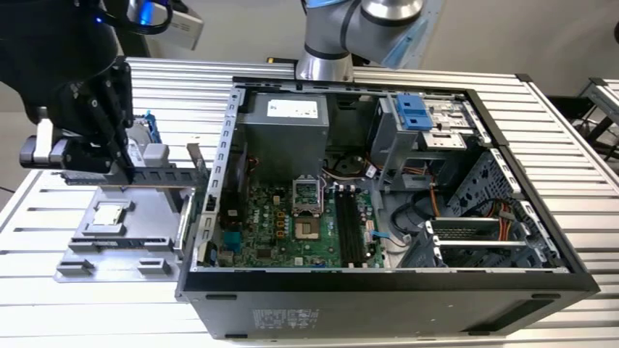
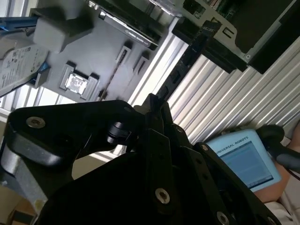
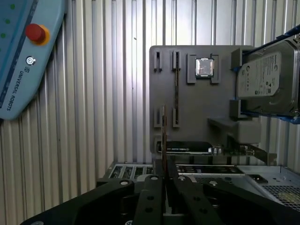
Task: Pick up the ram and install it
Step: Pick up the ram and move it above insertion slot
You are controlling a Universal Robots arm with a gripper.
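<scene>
My gripper (image 1: pixel 124 168) is shut on the ram (image 1: pixel 155 176), a long thin dark stick. In the exterior view it hangs level above the grey holder tray (image 1: pixel 145 246), at that view's left, outside the open computer case (image 1: pixel 387 279). The first wrist view shows the ram (image 3: pixel 163 133) edge-on, rising from between the fingertips of the gripper (image 3: pixel 163 165). In the second wrist view the ram (image 2: pixel 187 56) reaches from the gripper (image 2: pixel 153 101) toward the case's edge. The motherboard's long black memory slots (image 1: pixel 349 226) lie inside the case.
The tray holds a small square CPU chip (image 3: pixel 204 66), a silver hard drive (image 3: pixel 265 82) in a blue frame, and another thin stick (image 3: pixel 176 89) in a slot. A blue teach pendant (image 3: pixel 21 51) lies beside the tray, a person's arm (image 2: pixel 286 157) by it. The case's metal wall (image 1: pixel 225 152) stands between tray and motherboard.
</scene>
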